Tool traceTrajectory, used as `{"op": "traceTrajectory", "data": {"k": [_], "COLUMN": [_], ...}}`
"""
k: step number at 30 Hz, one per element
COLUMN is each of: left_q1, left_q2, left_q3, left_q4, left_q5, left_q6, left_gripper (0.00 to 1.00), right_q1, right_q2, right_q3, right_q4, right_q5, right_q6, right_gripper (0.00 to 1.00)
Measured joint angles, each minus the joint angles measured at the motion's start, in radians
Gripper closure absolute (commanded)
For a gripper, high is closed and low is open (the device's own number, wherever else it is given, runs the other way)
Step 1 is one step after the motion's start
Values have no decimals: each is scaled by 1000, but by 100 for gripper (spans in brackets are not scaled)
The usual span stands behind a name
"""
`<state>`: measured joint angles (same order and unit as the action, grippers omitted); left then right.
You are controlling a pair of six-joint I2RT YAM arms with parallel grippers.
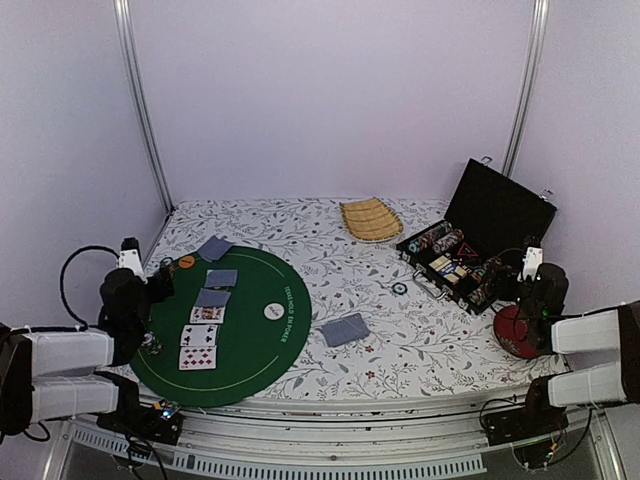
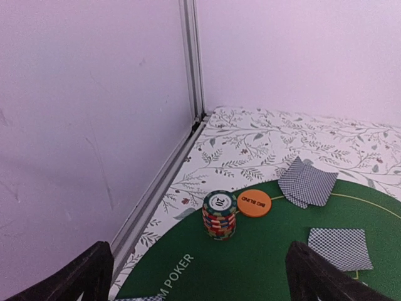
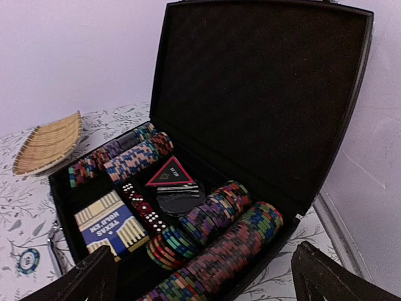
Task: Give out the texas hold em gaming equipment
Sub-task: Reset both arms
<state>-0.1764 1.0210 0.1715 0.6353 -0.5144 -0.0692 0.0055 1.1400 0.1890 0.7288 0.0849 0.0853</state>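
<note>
At the lower corners of the left wrist view, the left gripper (image 2: pixel 199 279) shows its two fingers (image 2: pixel 81 276) spread wide with nothing between them. A stack of chips (image 2: pixel 219 216) stands just beyond, mid-frame, on the edge of the green mat (image 2: pixel 250 269) and apart from both fingers. An orange token (image 2: pixel 254 203) lies just right of the stack, with face-down cards (image 2: pixel 307 183) further right.

The right gripper (image 3: pixel 207 282) is likewise spread and holds nothing. It faces the open black case (image 3: pixel 263 94), where rows of chips (image 3: pixel 216 216), a blue card box (image 3: pixel 113 226) and red dice (image 3: pixel 143 207) fill the compartments.

Only the overhead view shows the face-up cards (image 1: pixel 200 345) at the mat's lower left, a white token (image 1: pixel 272 311), and a grey-blue pile of cards (image 1: pixel 345 330) on the flowered cloth (image 1: pixel 300 225) at centre. A lone teal chip (image 1: pixel 399 289) lies between mat and case. A woven tray (image 1: pixel 371 218) sits at upper centre. A red cushion (image 1: pixel 515 335) at lower right is partly hidden by the right arm.
</note>
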Motion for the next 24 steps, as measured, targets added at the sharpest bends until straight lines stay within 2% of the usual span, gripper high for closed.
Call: {"op": "traceTrajectory", "data": {"k": [4, 9, 15, 19, 24], "left_q1": [7, 17, 37, 43, 52], "left_q2": [52, 186, 351, 552, 561], "left_q3": [-113, -111, -84, -75, -65], "left_q4": [273, 459, 668, 848, 892], "left_q5": [5, 61, 160, 194, 223], "left_q6": [61, 105, 132, 161, 168], "left_gripper": [2, 2, 2, 2, 2], "right_q1": [0, 0, -2, -8, -13], "right_q2": [185, 364, 389, 389, 389], "right_q3": [-42, -42, 5, 35, 35], "right_q4": [274, 556, 600, 599, 587], "right_q5": [37, -19, -105, -143, -151], "right_q6": [-38, -89, -138, -150, -153], "right_gripper": [1, 1, 1, 1, 1]}}
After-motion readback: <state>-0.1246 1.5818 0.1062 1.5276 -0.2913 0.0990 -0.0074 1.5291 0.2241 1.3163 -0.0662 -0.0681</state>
